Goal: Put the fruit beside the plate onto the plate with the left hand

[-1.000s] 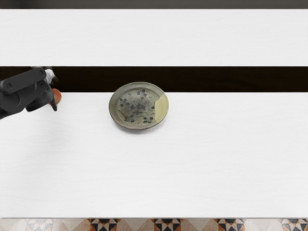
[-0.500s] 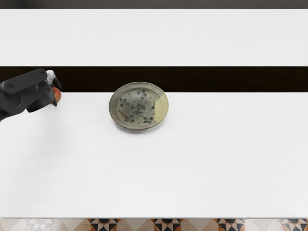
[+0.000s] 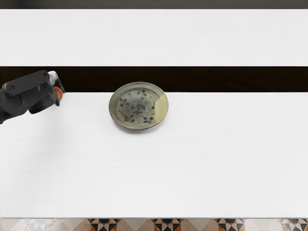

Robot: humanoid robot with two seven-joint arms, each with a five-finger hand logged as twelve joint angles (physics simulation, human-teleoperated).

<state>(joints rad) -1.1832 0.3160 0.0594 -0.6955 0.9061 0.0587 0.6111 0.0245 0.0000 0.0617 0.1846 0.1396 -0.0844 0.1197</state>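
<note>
Left hand [image 3: 33, 92] at far left of frame, upper-middle, arm entering from the left edge. Fingers curled around the fruit [image 3: 58, 90]; only an orange sliver shows at the hand's right tip, the rest is hidden. Plate [image 3: 138, 105] sits centre-left on the white table [image 3: 192, 154], well apart to the right of hand and fruit, nothing on it.

Glazed, speckled ceramic-looking plate [image 3: 138, 105] on a matt white table [image 3: 192, 154] — robot hand [image 3: 34, 92] matt black.
</note>
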